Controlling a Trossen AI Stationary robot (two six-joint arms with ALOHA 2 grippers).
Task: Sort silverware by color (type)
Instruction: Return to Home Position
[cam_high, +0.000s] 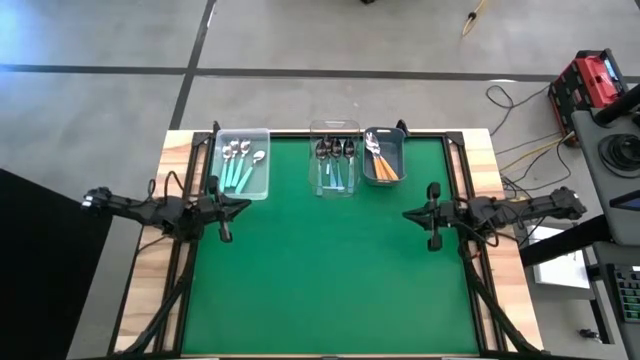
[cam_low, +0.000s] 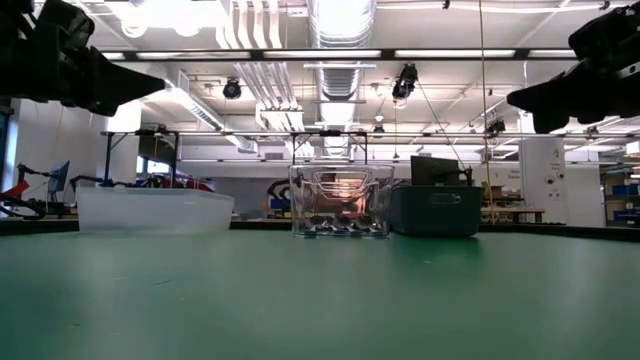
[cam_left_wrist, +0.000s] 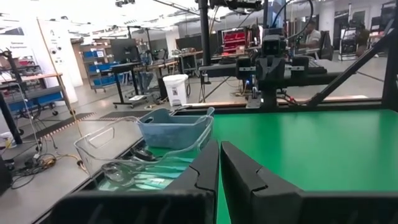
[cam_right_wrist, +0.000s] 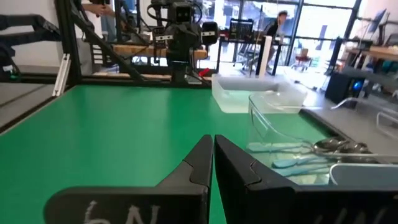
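Arms: both hang above the green tabletop (cam_high: 330, 270). The left gripper (cam_high: 244, 205) is at its own side and the right gripper (cam_high: 409, 213) is opposite, with only the right one well apart from the bins. Both wrist views show the fingers together, with nothing between them.

Silverware: no spoon lies loose on the tabletop. All of it sits in three bins along the far edge.
- The mint-teal-handled spoons (cam_high: 240, 165) are in the translucent white rectangular plastic bin (cam_high: 243, 133).
- The blue-teal-handled spoons (cam_high: 335, 168) are in the clear rectangular plastic bin (cam_high: 334, 126).
- The orange-handled pieces (cam_high: 381, 168) are in the grey rectangular plastic bin (cam_high: 398, 145).

By this layout, the sort looks done.

Handling, should you need to re-pick:
- Expect each spoon to be light and stiff, with a smooth metal bowl that will likely slip between the fingers.
- Take the plastic handle instead, across its thin width and near mid-length.
- The spoons lie side by side and touching, so a neighbour may lift or shift with the one you take. Come down at a handle end that lies free.
- The bins look light and will probably slide if you nudge a wall.
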